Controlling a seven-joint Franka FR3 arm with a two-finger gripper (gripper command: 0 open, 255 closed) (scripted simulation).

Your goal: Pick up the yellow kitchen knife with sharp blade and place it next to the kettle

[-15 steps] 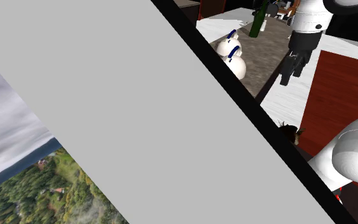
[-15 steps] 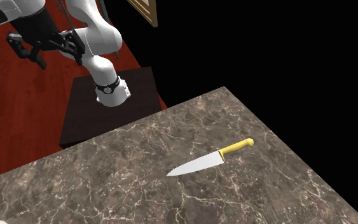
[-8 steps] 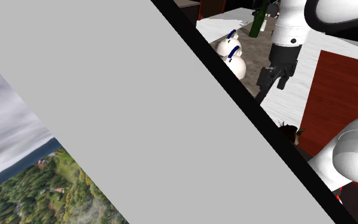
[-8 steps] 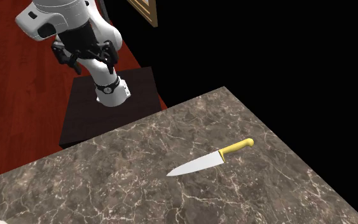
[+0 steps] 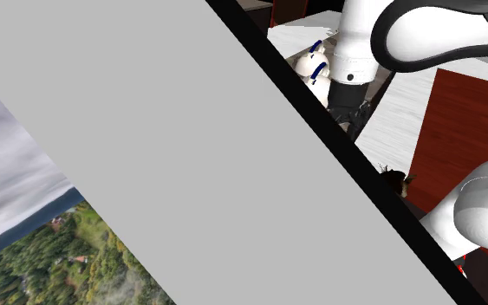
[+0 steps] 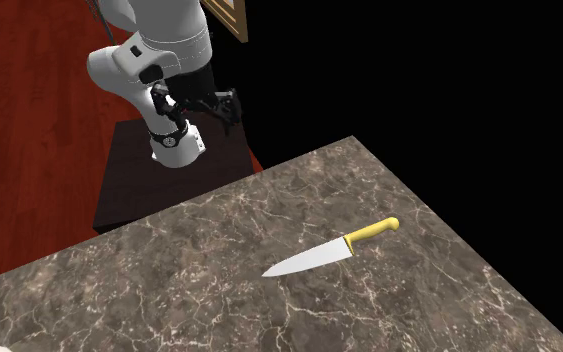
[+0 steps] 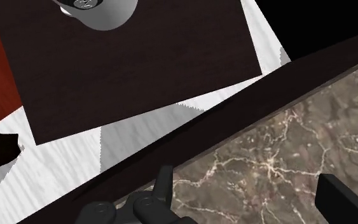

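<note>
1. The yellow-handled, silver-bladed kitchen knife [image 6: 331, 250] is laid flat on the brown marble desk [image 6: 149, 290].
2. The all-black end effector [image 7: 250, 191] is held open and empty over the desk's edge, well apart from the knife.

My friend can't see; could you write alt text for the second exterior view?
A kitchen knife with yellow handle and pale pointed blade lies flat on a brown veined stone counter. Beyond the counter's far edge, a white robot arm on a dark box stand holds its black gripper well clear of the knife; red wooden floor lies behind.
</note>
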